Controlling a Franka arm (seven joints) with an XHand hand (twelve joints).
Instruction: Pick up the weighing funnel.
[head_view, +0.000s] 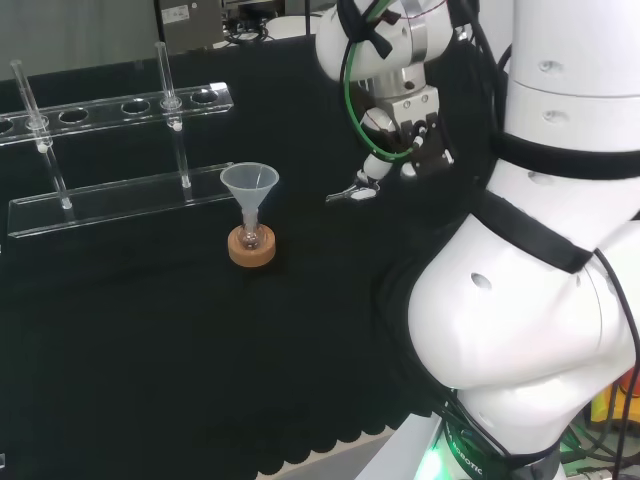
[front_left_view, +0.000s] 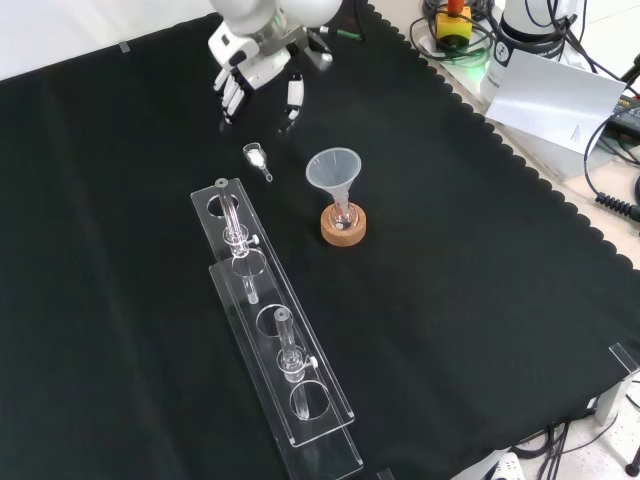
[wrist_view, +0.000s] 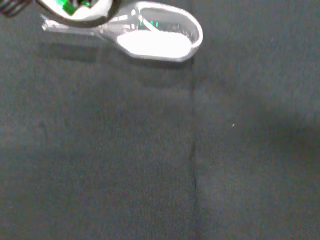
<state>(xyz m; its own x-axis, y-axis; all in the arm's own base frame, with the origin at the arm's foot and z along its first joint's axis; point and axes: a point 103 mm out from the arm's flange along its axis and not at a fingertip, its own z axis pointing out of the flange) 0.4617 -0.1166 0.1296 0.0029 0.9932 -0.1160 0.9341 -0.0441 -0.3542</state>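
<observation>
Front view: weighing funnel (front_left_view: 257, 158) lies on the desk (front_left_view: 480, 300) just below my hand (front_left_view: 255, 60); funnel (front_left_view: 334, 170) in flask (front_left_view: 343, 212) on cork ring (front_left_view: 343, 230) to its right; tube rack (front_left_view: 270, 340) nearer the camera.

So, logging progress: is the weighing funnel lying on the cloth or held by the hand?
Lying on the cloth. The front view shows the weighing funnel apart from the open hand, which holds nothing.

White rounded arm links (head_view: 520, 320) with black bands (head_view: 535, 238), a green cable (head_view: 346, 80), black-and-white hand (front_left_view: 258, 62).
</observation>
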